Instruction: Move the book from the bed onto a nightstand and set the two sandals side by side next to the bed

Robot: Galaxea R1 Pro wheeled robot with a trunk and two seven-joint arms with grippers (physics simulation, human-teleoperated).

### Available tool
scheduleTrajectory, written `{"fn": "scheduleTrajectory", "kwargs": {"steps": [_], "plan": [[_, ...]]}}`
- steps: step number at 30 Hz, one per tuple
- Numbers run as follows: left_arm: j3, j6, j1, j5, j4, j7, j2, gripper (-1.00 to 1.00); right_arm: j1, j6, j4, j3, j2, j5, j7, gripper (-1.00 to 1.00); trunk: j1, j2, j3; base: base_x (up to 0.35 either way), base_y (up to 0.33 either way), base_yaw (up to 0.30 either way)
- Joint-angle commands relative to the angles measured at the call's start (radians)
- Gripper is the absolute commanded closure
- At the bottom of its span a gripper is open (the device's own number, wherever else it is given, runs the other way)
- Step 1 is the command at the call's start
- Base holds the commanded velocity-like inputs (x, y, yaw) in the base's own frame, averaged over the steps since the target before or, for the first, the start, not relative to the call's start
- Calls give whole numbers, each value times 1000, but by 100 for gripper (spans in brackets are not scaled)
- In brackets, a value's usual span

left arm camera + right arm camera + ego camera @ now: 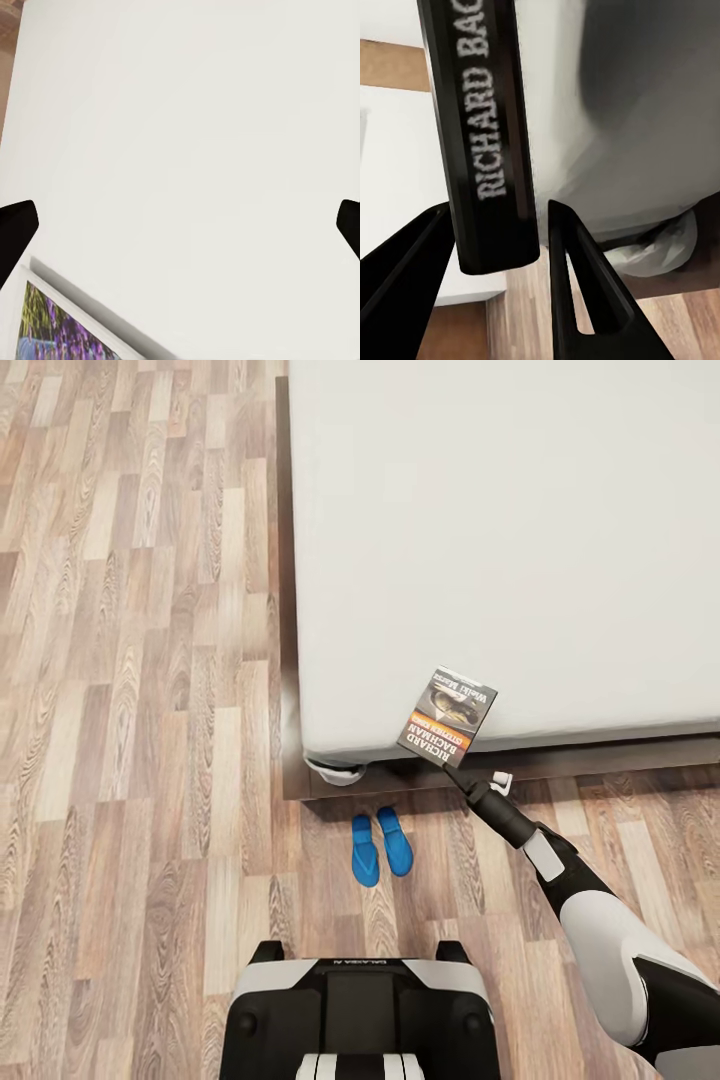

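Right pincer is clamped on the book, holding it by its lower edge above the near corner of the bed, so that the cover stands over the mattress edge and the dark frame. On the cover, white lettering reads "RICHARD BACHMAN" upside down as seen from the head camera; an orange band beside it carries smaller writing too fine to read, and more pale lettering near the far edge of the cover is blurred. In the right wrist view the book's black spine stands between the two dark fingers, with "RICHARD BAC" legible before the picture edge cuts the rest off; whether both fingers touch the spine is hard to tell there.

Left pincer is spread wide, one black fingertip at each side of its wrist view with nothing between them, in front of a plain white wall. A corner of a white-framed picture with purple flowers shows there, mostly cut off.

Two blue sandals lie side by side on the wood-plank floor, just off the bed's near corner, between the bed frame and the robot's base. A pale rounded thing under the bed's corner cannot be made out.
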Motion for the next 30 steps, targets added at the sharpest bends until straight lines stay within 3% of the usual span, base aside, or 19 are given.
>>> {"fn": "scheduleTrajectory", "kwargs": {"steps": [1,18,30], "plan": [[-9,-4,0,8,0,2,0,-100,0,10,1,-2,0,-3,2,100,-4,7,3,0,0,0],[-9,-4,0,8,0,2,-4,-100,1,14,0,1,-6,-3,9,100,-69,126,56,0,0,0],[-9,-4,1,8,0,1,-5,-100,3,21,-8,57,-8,-6,22,100,-115,210,94,0,0,0]]}}
